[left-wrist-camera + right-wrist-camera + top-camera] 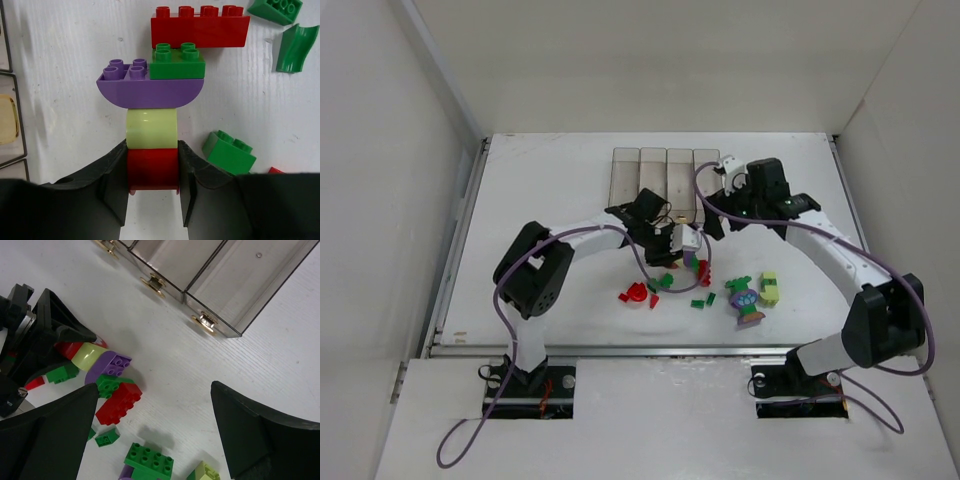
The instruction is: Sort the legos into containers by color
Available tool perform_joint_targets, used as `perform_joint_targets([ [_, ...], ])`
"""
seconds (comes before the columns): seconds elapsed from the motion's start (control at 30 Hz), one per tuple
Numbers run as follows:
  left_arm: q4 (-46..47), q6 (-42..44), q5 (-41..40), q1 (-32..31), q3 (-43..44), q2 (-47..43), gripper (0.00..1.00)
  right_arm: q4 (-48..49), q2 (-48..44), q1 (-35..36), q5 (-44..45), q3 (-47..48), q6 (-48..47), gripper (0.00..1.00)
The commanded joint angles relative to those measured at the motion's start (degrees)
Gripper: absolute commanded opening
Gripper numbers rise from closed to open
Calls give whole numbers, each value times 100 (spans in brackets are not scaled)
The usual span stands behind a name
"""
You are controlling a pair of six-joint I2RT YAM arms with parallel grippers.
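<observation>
My left gripper (pixel 152 172) is shut on the red end piece (pixel 152 170) of a multicoloured clump low over the table. The clump runs on through a lime piece (pixel 151 128), a purple piece (pixel 150 90), a green brick (pixel 176 62) and a red brick (pixel 200 27). The same clump (pixel 107 382) shows in the right wrist view. From above, the left gripper (pixel 682 247) is just in front of the four clear containers (pixel 625 165). My right gripper (pixel 718 218) is open and empty beside it, above the clump (pixel 698 266) and near the containers (pixel 260 285).
Loose legos lie in front: a red piece (pixel 638 293), small green bricks (pixel 665 281), a green-and-purple clump (pixel 745 300) and a lime brick (pixel 769 288). A green brick (pixel 229 152) lies right of my left fingers. White walls stand on three sides of the table.
</observation>
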Motion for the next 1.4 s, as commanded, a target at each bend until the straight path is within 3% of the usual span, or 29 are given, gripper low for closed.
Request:
perform_joint_targets([
  [0.0, -80, -351, -144, -38, 468, 47, 0, 248, -218, -201, 21, -8, 134, 99],
  [0.23, -255, -1124, -690, 164, 1311, -13, 0, 248, -570, -1370, -1173, 325, 547, 99],
  [0.4, -169, -1371, -1085, 419, 1445, -654, 0, -165, -412, -1371, -1830, 801, 389, 99],
  [0.53, 393, -1257, -1489, 419, 822, -1419, 0, 238, -299, -1371, -3130, 801, 494, 99],
  [0.67, 851, -1318, -1612, 419, 373, -1982, 0, 529, 0, -1371, -3538, 914, 661, 99],
  [0.87, 904, -1389, -1780, 227, 434, -2027, 0, 950, 633, -1371, -4556, 1038, 889, 96],
  [0.9, 904, -1389, -1858, 226, 487, -2027, 0, 1334, 686, -1371, -4619, 977, 1055, 96],
  [1.07, 799, -1485, -1912, 173, 733, -1825, 0, 1276, 994, -1318, -4856, 1038, 1075, 94],
  [1.3, 1211, -1793, -2140, 120, 567, -1877, 0, 1223, 1099, -1265, -4760, 968, 1013, 79],
  [1.37, 1212, -1793, -2140, 68, 566, -1877, 0, 1171, 1152, -1265, -4760, 968, 1013, 69],
])
